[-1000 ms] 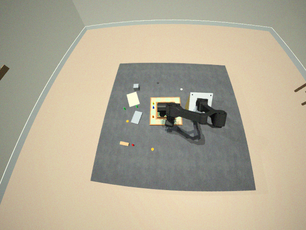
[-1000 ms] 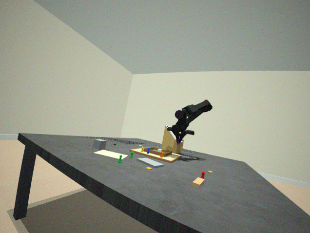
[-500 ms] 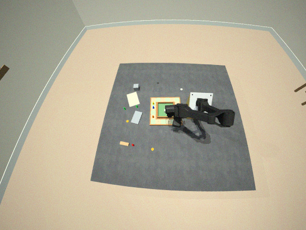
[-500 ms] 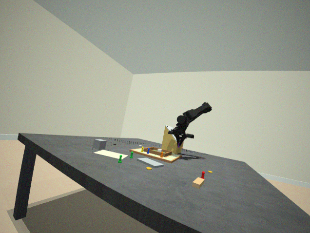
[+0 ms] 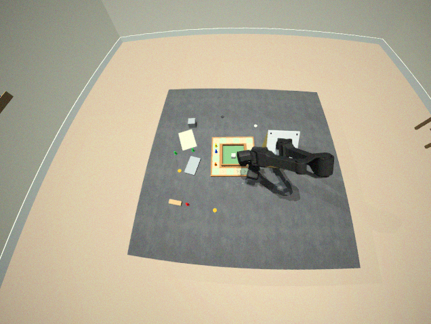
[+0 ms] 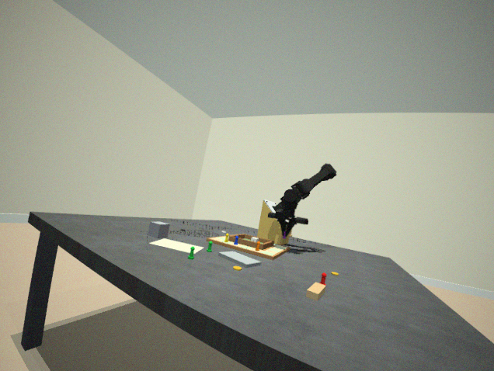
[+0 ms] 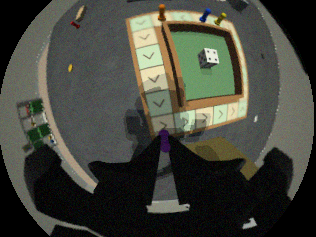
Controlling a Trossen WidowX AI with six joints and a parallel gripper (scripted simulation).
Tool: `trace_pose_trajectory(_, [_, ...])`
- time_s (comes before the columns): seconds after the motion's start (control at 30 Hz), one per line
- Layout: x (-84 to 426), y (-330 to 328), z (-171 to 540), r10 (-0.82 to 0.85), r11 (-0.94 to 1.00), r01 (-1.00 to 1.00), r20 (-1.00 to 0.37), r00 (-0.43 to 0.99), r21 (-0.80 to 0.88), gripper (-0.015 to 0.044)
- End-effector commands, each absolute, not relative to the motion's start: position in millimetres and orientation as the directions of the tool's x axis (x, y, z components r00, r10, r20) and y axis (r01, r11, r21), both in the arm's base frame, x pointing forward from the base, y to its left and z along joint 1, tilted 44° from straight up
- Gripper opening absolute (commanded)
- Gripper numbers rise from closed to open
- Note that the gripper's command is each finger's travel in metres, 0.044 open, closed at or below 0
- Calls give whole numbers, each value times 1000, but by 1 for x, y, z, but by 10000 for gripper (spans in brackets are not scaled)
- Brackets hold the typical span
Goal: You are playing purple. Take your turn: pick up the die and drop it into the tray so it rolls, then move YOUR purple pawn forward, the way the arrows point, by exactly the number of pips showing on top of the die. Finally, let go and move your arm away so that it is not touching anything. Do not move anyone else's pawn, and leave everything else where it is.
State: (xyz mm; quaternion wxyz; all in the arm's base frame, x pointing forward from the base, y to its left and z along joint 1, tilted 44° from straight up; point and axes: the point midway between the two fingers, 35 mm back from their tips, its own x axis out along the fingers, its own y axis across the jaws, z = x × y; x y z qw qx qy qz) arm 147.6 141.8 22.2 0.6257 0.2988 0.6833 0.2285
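Our fingers pinch the purple pawn over the board's six-o'clock corner — die pips look clear, so we can count squares.

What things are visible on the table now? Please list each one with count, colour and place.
board: 1, tan with pale squares, centre
tray: 1, green floor with brown walls, inside board
die: 1, white, in tray
pawns on board: 3, yellow, blue, orange, along one edge
green pawns: 2, beside cream card
red pawn: 1, by tan block
cards: 2, cream and grey
grey cube: 1
yellow discs: 2
purple pawn: 1, in end effector
end effector: 1, black, shut on pawn, above board corner
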Motion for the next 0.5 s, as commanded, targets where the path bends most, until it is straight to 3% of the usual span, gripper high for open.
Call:
trace_pose_trajectory(0.0, [145,149,12,690,721,132,-722,-46,680,0])
trace_pose_trajectory(0.47, [143,162,-1,692,719,133,-720,-47,682,0])
